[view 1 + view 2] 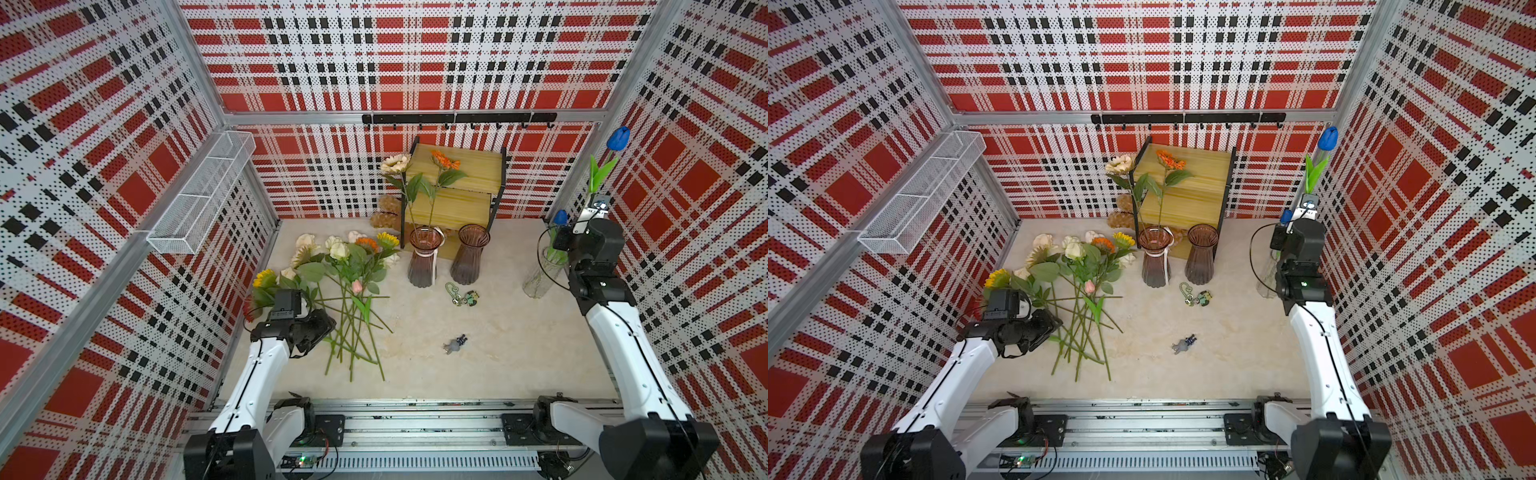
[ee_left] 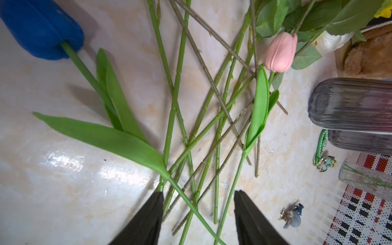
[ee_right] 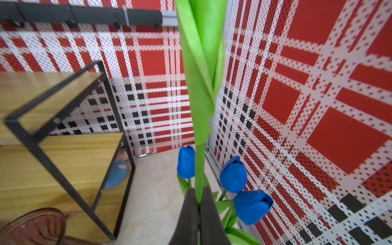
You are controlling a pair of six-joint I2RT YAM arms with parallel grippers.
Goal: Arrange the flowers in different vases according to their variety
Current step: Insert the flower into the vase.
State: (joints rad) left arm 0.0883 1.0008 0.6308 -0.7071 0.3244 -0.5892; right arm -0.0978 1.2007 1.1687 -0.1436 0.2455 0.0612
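Blue tulip (image 1: 619, 139) stands clamped upright in the right pincer (image 3: 199, 191).

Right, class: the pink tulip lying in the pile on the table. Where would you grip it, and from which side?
Probably the bare lower stem of the pink tulip, below its leaf, coming from above with jaws across it. That stretch lies flat on the table, mostly clear of the crossed stems; the bloom end is tangled among them.
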